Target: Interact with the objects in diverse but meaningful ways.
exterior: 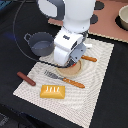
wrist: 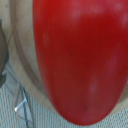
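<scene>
Tool [exterior: 75, 64], wide open, hangs low over the smooth red tomato [wrist: 80, 55] on a round wooden plate [exterior: 70, 70]. Likely a grasp attempt; next comes gripping and lifting.

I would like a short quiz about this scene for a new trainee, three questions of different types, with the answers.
1. True or false: the bread loaf lies inside the pot.
2. What red thing fills the wrist view?
A. tomato
B. cup
C. cloth
3. Fill in: the fork lies between the loaf and the wooden ____.

Key:
1. False; the loaf lies on the mat.
2. A
3. plate
</scene>
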